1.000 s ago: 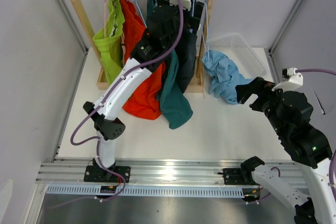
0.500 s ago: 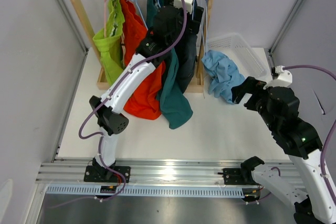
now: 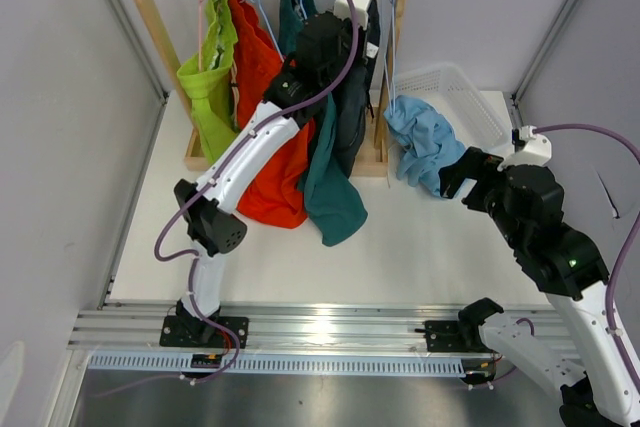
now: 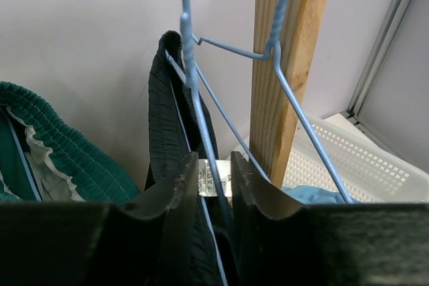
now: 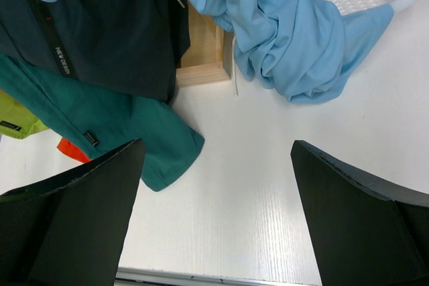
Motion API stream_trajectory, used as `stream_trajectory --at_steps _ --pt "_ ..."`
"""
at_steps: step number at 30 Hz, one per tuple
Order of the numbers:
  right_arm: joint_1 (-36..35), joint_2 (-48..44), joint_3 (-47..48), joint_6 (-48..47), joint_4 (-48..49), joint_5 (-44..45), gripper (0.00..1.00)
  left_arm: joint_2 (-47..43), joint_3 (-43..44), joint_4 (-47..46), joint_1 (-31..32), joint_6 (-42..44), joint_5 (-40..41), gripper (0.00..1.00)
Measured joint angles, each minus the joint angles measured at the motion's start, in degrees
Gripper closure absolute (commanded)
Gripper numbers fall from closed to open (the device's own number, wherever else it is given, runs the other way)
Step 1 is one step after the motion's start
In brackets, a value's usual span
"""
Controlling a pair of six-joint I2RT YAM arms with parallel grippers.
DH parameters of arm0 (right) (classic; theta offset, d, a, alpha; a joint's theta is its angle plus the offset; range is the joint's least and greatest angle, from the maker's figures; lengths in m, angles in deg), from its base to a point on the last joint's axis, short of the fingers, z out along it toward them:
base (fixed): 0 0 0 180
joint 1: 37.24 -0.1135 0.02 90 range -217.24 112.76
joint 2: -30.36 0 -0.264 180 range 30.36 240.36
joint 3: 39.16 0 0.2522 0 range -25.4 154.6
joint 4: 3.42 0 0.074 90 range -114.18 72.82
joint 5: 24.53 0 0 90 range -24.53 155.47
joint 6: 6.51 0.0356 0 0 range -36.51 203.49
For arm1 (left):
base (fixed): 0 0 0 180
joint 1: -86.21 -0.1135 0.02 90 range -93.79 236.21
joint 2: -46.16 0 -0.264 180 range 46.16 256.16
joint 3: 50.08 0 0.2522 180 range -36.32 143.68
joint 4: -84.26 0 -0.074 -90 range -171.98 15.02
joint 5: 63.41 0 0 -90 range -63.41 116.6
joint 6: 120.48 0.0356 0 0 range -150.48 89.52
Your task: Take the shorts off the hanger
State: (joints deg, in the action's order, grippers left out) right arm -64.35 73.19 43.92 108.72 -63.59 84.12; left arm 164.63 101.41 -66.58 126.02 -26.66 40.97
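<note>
Lime green shorts [image 3: 208, 87], orange-red shorts [image 3: 275, 197], teal shorts [image 3: 330, 197] and dark navy shorts [image 3: 350, 117] hang from the wooden rack [image 3: 150, 17]. Light blue shorts [image 3: 425, 142] lie crumpled on the table beside the rack. My left gripper [image 3: 352, 42] is up at the navy shorts' waistband [image 4: 164, 98]. Its jaws [image 4: 214, 165] are drawn in narrow on the navy fabric, a white label and the blue hanger wire [image 4: 191, 78]. My right gripper [image 3: 460, 175] hovers open over bare table [image 5: 216, 149], just short of the light blue shorts [image 5: 295, 31].
A white perforated basket [image 3: 460, 97] stands at the back right, behind the light blue shorts. The rack's right wooden post [image 4: 285, 98] rises just right of my left fingers, with a second, bare blue hanger [image 4: 295, 98] in front of it. Grey walls close in both sides.
My left gripper's jaws have closed from wide to narrow on the navy waistband as it moved down. My right arm has edged left toward the light blue shorts, still open.
</note>
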Motion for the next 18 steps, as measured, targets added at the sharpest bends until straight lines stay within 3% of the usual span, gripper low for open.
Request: stream_trajectory --at_steps 4,7,9,11,18 --pt "0.00 -0.02 -0.59 0.02 -0.02 0.15 0.02 0.83 -0.04 -0.09 -0.28 -0.39 -2.16 0.72" --pt "-0.02 -0.02 -0.96 0.02 0.00 0.22 0.02 1.25 -0.04 -0.33 -0.48 -0.68 -3.74 0.77" --pt "-0.02 -0.04 -1.05 0.02 -0.02 0.35 0.02 1.27 -0.04 -0.28 -0.61 -1.03 -4.20 0.92" --pt "0.00 -0.13 -1.07 0.02 -0.02 0.37 0.03 1.29 -0.04 -0.24 -0.76 -1.40 -4.09 1.00" --pt "0.00 -0.68 -1.75 -0.02 0.70 -0.09 0.03 1.27 -0.04 -0.22 -1.16 -1.49 -5.22 1.00"
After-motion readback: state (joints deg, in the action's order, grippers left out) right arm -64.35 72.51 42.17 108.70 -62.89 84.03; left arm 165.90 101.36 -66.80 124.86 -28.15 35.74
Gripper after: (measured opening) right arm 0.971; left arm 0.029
